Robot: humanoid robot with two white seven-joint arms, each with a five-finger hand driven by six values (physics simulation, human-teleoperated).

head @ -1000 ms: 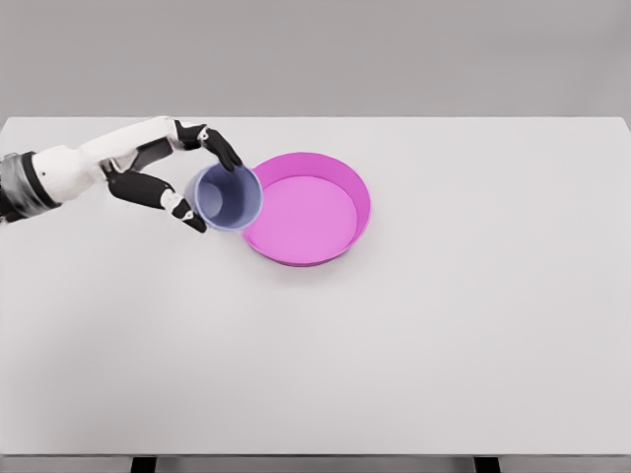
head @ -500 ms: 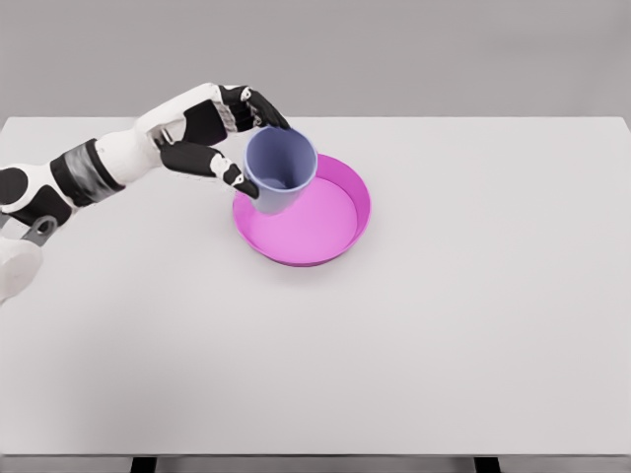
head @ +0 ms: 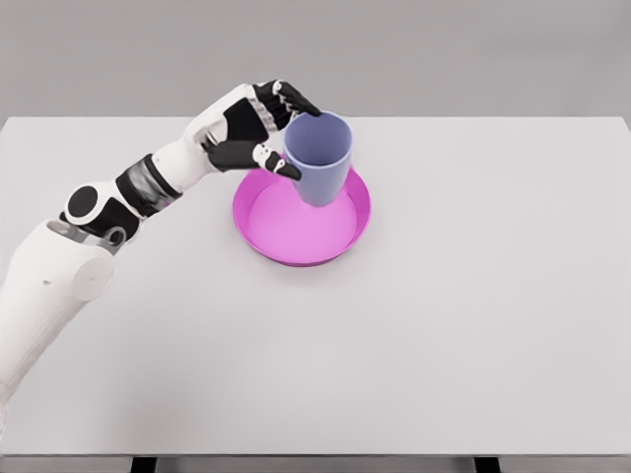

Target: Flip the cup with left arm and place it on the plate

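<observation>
head view: the flip looks done; the placing step is in hand. the left hand [head: 264, 133] grips the lavender cup [head: 319, 156] mouth-up by its rim side, over the far part of the pink plate [head: 266, 229], near the tabletop's [head: 473, 315] far edge. next: lower, then release.

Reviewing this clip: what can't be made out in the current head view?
- Whether the lavender plastic cup already rests on the round pink plate or hangs just above: its base gives no clear contact from this angle.
- Left hand: fingers behind the cup are hidden by it.
- Right arm: out of frame.
- Legs of the white table: cut off by the bottom edge.
</observation>
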